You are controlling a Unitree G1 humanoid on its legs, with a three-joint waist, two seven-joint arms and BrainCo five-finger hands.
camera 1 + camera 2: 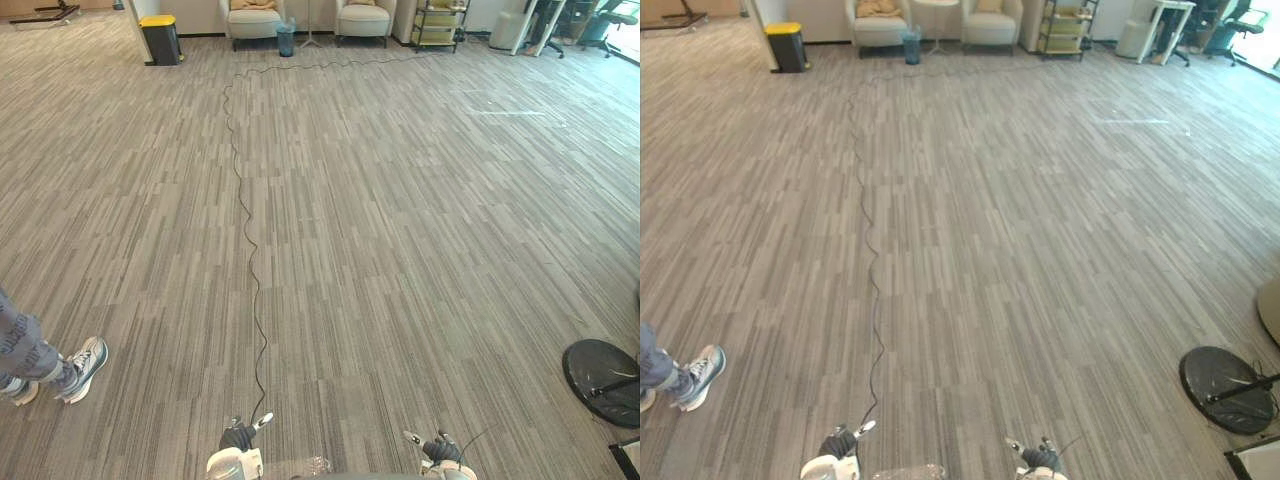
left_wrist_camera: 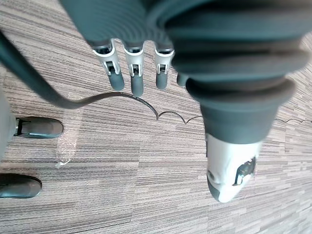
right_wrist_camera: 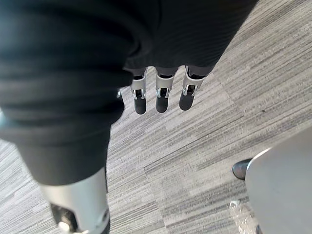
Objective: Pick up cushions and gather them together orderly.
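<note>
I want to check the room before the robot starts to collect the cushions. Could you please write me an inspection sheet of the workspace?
Surface: grey striped carpet.
Job's things: a tan cushion on the left armchair; what looks like another cushion on the right armchair. Both are far from the robot.
Clutter: a black round base on the floor at the right.
Hands: left hand and right hand hang low with straight fingers and hold nothing.
Cables: a thin black cable lies in waves along the carpet toward the armchairs.
Surroundings: a person's shoe at the left; a yellow-lidded bin, a small blue bin and a shelf cart at the far end.
</note>
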